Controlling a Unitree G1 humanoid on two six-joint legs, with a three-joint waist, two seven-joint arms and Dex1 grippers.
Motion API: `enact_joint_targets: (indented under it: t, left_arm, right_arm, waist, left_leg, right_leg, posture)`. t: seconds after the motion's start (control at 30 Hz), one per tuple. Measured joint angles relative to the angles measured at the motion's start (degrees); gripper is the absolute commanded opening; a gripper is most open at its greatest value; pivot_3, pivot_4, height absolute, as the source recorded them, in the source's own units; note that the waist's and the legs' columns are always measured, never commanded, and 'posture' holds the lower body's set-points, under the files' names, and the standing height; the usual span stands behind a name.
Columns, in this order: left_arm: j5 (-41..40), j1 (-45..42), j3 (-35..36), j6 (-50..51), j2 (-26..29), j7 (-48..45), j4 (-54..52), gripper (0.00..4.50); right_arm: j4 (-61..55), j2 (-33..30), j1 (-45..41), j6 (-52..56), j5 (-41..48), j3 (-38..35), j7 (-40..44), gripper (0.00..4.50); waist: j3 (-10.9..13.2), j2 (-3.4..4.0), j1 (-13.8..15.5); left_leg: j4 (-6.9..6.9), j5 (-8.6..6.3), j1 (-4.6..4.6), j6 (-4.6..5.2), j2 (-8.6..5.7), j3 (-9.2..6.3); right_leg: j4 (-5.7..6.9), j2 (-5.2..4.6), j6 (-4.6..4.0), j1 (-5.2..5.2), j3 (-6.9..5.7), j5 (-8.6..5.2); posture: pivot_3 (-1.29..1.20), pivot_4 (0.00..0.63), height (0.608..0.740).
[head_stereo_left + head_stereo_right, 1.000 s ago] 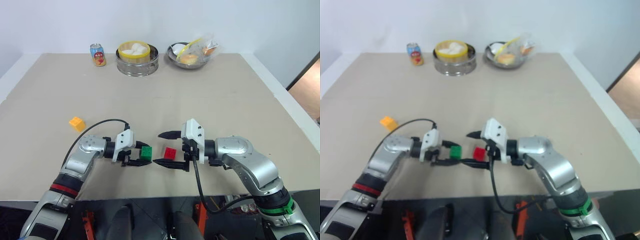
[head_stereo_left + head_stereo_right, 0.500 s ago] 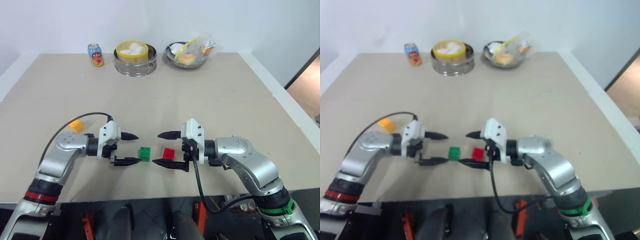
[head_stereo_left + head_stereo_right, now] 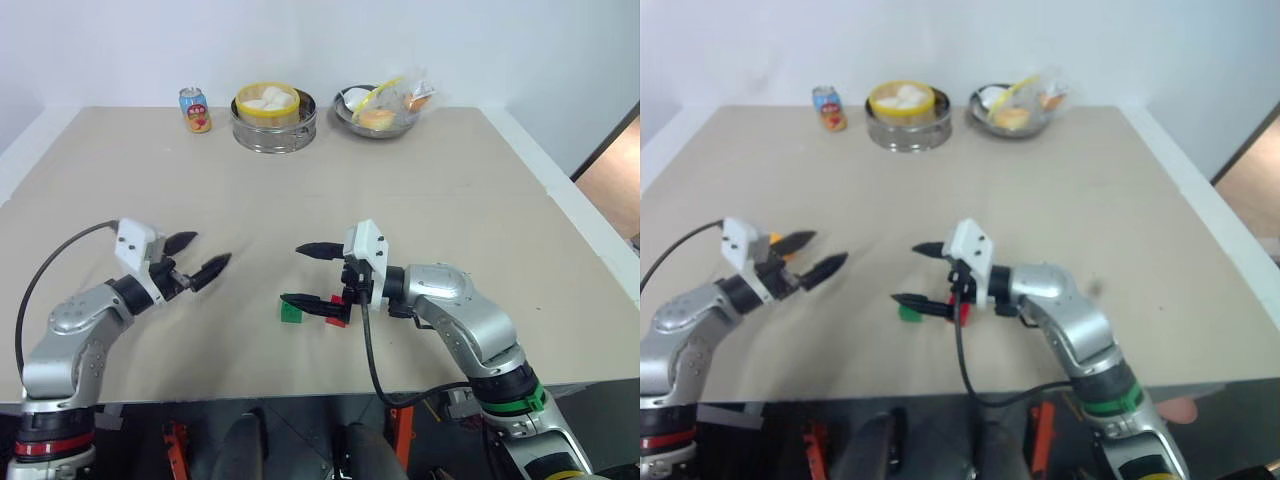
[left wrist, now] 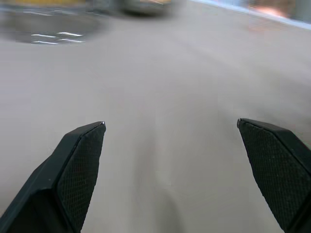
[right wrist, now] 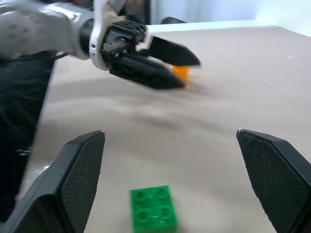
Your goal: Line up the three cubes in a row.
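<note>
Both my grippers [image 3: 196,257] [image 3: 307,275] gape empty; green [image 3: 291,312] and red [image 3: 338,312] sit together near the front edge, so orange [image 5: 180,72] needs fetching.

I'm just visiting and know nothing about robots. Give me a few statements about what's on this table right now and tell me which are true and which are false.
1. The left tool is open and holds nothing. True.
2. The green cube is clamped in the right tool. False: it lies on the table, with the open right tool raised clear of it.
3. The red cube lies right beside the green cube. True.
4. The orange-yellow cube is stacked on the green one. False: it sits apart, near the left tool.
5. The drink can lies tipped over. False: it stands upright.
</note>
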Motion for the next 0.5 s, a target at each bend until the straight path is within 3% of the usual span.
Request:
enact_joint_targets:
  t: [0.23, 0.5]
  left_arm:
    - [3.5, 3.4, 1.8, -1.1, -5.9, 14.1, -2.1, 4.48]
    - [8.1, 6.4, 3.0, -7.1, -7.9, 22.5, -4.9, 4.48]
  right_arm:
    - [1.4, 1.5, -1.3, -1.7, -0.8, 0.2, 0.3, 4.5]
    - [2.0, 1.2, -1.3, -2.4, -1.6, 0.3, 1.5, 4.5]
  waist:
    - [0.0, -0.03, 0.0]
    - [0.0, -0.04, 0.0]
  left_leg:
    - [-0.02, 0.0, 0.01, 0.0, 0.06, 0.03]
    - [-0.02, -0.02, 0.01, -0.03, 0.09, 0.06]
  right_leg:
    - [0.0, 0.07, 0.0, -0.01, 0.0, 0.0]
    - [0.0, 0.05, -0.05, -0.07, -0.01, 0.03]
  posture:
    - [0.0, 0.15, 0.74]
    - [0.0, 0.15, 0.74]
